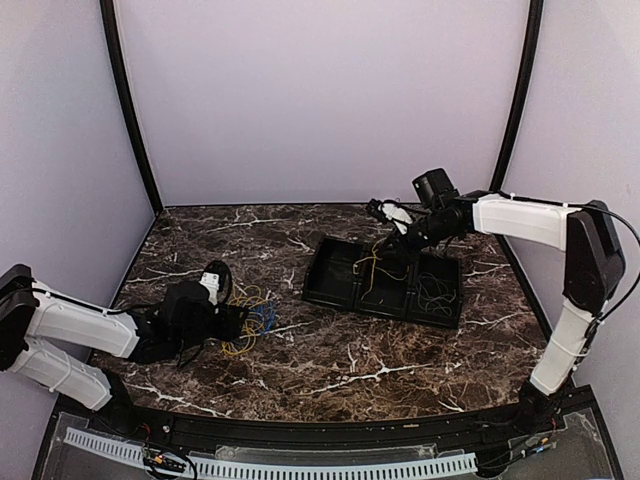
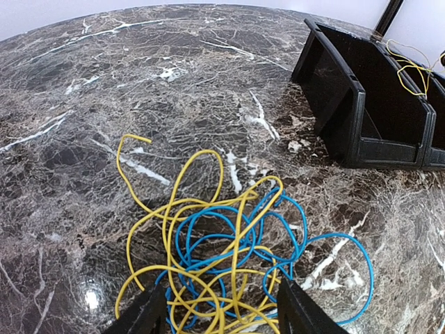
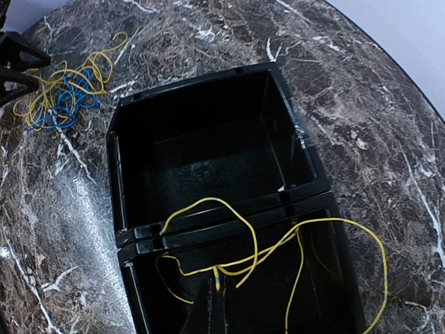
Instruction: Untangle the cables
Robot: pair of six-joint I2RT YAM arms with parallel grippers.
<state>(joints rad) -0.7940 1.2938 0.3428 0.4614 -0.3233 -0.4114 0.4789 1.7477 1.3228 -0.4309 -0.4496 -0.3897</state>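
Observation:
A loose tangle of yellow and blue cables (image 2: pixel 222 257) lies on the marble table; it also shows in the top view (image 1: pixel 252 318) and the right wrist view (image 3: pixel 62 94). My left gripper (image 2: pixel 221 319) is open, low over the tangle's near side, one finger on each side of it. My right gripper (image 3: pixel 218 291) is shut on a separate yellow cable (image 3: pixel 243 261) and holds it over the black tray (image 3: pixel 208 228). That cable drapes across the tray's divider. A light grey cable (image 1: pixel 435 293) lies in the tray's right compartment.
The black tray (image 1: pixel 330 287) stands right of centre on the table (image 1: pixel 330 365), its left compartment holding nothing. In the left wrist view the tray's corner (image 2: pixel 348 104) is at the far right. Grey walls close in the table.

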